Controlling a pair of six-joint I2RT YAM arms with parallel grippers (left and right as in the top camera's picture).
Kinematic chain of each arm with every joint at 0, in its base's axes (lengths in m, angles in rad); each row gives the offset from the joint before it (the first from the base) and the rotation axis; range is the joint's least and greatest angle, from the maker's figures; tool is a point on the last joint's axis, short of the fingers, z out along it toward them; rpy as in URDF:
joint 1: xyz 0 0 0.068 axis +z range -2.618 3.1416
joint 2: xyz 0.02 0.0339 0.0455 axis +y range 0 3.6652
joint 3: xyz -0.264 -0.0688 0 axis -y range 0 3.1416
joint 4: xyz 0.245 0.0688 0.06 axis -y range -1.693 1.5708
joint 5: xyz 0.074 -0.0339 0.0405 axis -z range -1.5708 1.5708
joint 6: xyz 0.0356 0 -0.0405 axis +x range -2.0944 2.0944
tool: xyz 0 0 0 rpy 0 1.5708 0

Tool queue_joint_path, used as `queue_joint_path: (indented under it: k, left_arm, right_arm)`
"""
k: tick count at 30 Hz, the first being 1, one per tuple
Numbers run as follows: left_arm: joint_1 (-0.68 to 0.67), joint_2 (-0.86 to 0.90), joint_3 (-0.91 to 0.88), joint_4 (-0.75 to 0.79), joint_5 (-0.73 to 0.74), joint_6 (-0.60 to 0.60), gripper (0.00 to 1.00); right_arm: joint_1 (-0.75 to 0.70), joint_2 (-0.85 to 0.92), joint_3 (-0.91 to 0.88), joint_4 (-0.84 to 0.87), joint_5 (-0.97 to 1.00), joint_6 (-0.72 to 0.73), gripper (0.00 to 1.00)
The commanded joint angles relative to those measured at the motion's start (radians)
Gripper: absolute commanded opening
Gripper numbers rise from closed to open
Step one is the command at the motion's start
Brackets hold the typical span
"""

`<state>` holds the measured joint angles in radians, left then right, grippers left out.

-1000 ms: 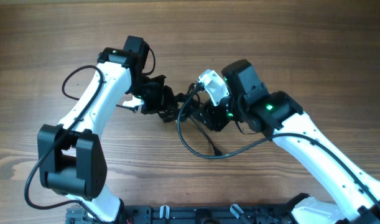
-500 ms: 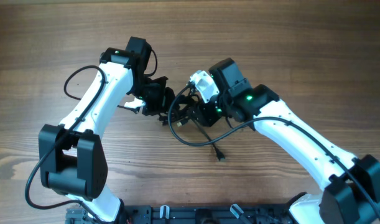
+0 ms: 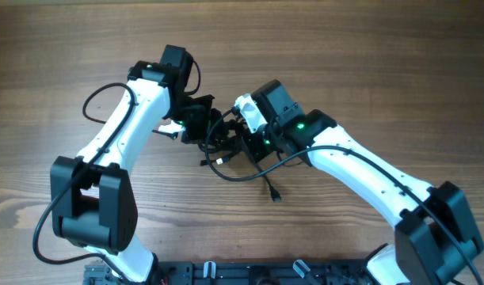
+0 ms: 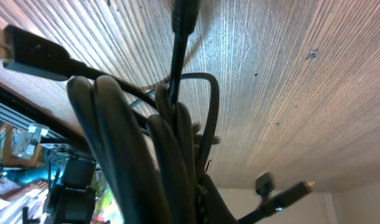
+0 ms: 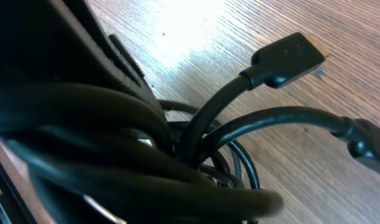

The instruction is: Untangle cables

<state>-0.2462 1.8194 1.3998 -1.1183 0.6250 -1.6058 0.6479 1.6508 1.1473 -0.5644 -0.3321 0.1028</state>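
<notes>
The cables [image 3: 223, 161] are thin black cords bunched in a knot at the table's middle, between my two grippers. One tail runs down to a small plug [image 3: 276, 196] lying on the wood. My left gripper [image 3: 203, 133] is shut on the left side of the bunch. My right gripper [image 3: 243, 145] is shut on its right side, close to the left one. In the left wrist view the cords [image 4: 171, 124] fill the lower middle, with a plug [image 4: 34, 53] at the upper left; the fingers are hidden. In the right wrist view looped cords [image 5: 177, 143] and a plug [image 5: 289, 57] hang over the wood.
The wooden table [image 3: 384, 63] spreads all round. A dark rail [image 3: 249, 273] runs along the front edge. The left arm's own thick black wire [image 3: 89, 107] loops out to the left. The right arm [image 3: 368, 170] crosses the right front.
My right gripper has moved left, close to the left gripper, drawing the loose loop in. The trailing plug has slid a little left. The left arm has hardly moved.
</notes>
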Motion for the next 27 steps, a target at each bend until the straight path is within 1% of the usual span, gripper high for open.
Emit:
queue_joint_path:
  k: [1, 3, 5, 6, 7, 11, 13, 16, 17, 18, 19, 21, 22, 23, 25, 27]
  left_arm:
    - [-0.003, -0.004, 0.006, 0.039, -0.195, -0.122, 0.04]
    - [-0.003, -0.004, 0.006, 0.039, -0.274, -0.158, 0.04]
    - [-0.003, -0.004, 0.006, 0.037, -0.332, -0.157, 0.04]
    - [-0.003, -0.004, 0.006, 0.034, -0.362, -0.157, 0.04]
    - [-0.003, -0.004, 0.006, 0.033, -0.379, -0.157, 0.04]
    - [-0.005, -0.003, 0.006, -0.012, -0.441, -0.156, 0.04]
    - [-0.005, -0.003, 0.006, -0.032, -0.459, -0.153, 0.04]
    - [-0.005, -0.003, 0.006, -0.055, -0.459, -0.152, 0.04]
    - [-0.005, -0.003, 0.006, -0.064, -0.459, -0.147, 0.04]
    - [-0.005, -0.003, 0.006, -0.064, -0.458, -0.117, 0.04]
    - [-0.005, -0.003, 0.006, -0.065, -0.459, -0.100, 0.04]
    - [-0.005, -0.003, 0.006, -0.068, -0.449, -0.092, 0.04]
    - [-0.005, -0.003, 0.006, -0.068, -0.428, -0.092, 0.04]
    - [-0.004, -0.003, 0.006, -0.067, -0.376, -0.092, 0.04]
    - [-0.004, -0.003, 0.006, -0.061, -0.283, -0.092, 0.04]
    - [-0.004, -0.003, 0.006, -0.061, -0.184, -0.087, 0.04]
  right_arm:
    - [0.012, -0.126, 0.006, -0.069, -0.222, -0.021, 0.04]
    - [0.012, -0.172, 0.006, -0.135, -0.381, -0.114, 0.04]
    - [0.012, -0.210, 0.006, -0.209, -0.528, -0.218, 0.04]
    - [0.012, -0.229, 0.006, -0.246, -0.649, -0.303, 0.04]
    - [0.012, -0.239, 0.006, -0.261, -0.706, -0.336, 0.04]
    - [0.012, -0.289, 0.015, -0.254, -0.887, -0.372, 0.04]
    - [0.012, -0.308, 0.018, -0.214, -0.944, -0.368, 0.04]
    - [0.012, -0.312, 0.018, -0.123, -0.976, -0.291, 0.04]
    - [0.010, -0.312, 0.018, -0.091, -0.936, -0.245, 0.04]
    - [0.006, -0.312, 0.018, -0.070, -0.857, -0.192, 0.04]
    - [0.005, -0.312, 0.018, -0.056, -0.733, -0.125, 0.04]
    - [0.010, -0.312, 0.018, -0.071, -0.378, -0.026, 0.05]
    - [0.014, -0.309, 0.018, -0.077, -0.295, -0.015, 0.05]
    - [0.028, -0.295, 0.018, -0.086, -0.171, -0.016, 0.18]
    - [0.039, -0.257, 0.018, -0.101, -0.081, -0.030, 0.39]
    - [0.039, -0.196, 0.018, -0.121, -0.054, -0.080, 0.49]
